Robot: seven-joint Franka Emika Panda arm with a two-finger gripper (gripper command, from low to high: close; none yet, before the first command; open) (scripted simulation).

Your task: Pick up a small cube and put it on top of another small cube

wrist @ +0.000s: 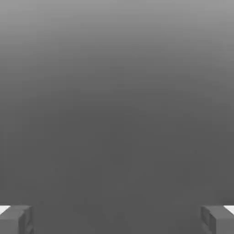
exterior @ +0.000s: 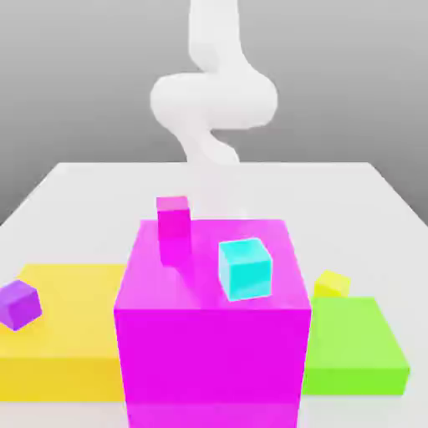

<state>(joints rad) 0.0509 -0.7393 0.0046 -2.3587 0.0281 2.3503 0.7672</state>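
Note:
The small cube, tiny and plain yellow (exterior: 332, 284), rests on the table at the exterior view's right, just behind a flat green slab (exterior: 351, 351). A small cyan cube (exterior: 246, 269) and a small magenta cube (exterior: 174, 219) sit on top of a large magenta block (exterior: 209, 351). A small purple cube (exterior: 19, 303) lies on a wide yellow slab (exterior: 67, 351). My white arm (exterior: 213, 100) rises at the back, well above the table. In the hand view my gripper (wrist: 117, 220) is open; its grey fingertips (wrist: 16, 220) stand far apart with nothing between them.
The large magenta block stands tall at the front centre, between the yellow slab on the exterior view's left and the green slab on its right. The white table (exterior: 84, 188) stretches back behind them toward the arm.

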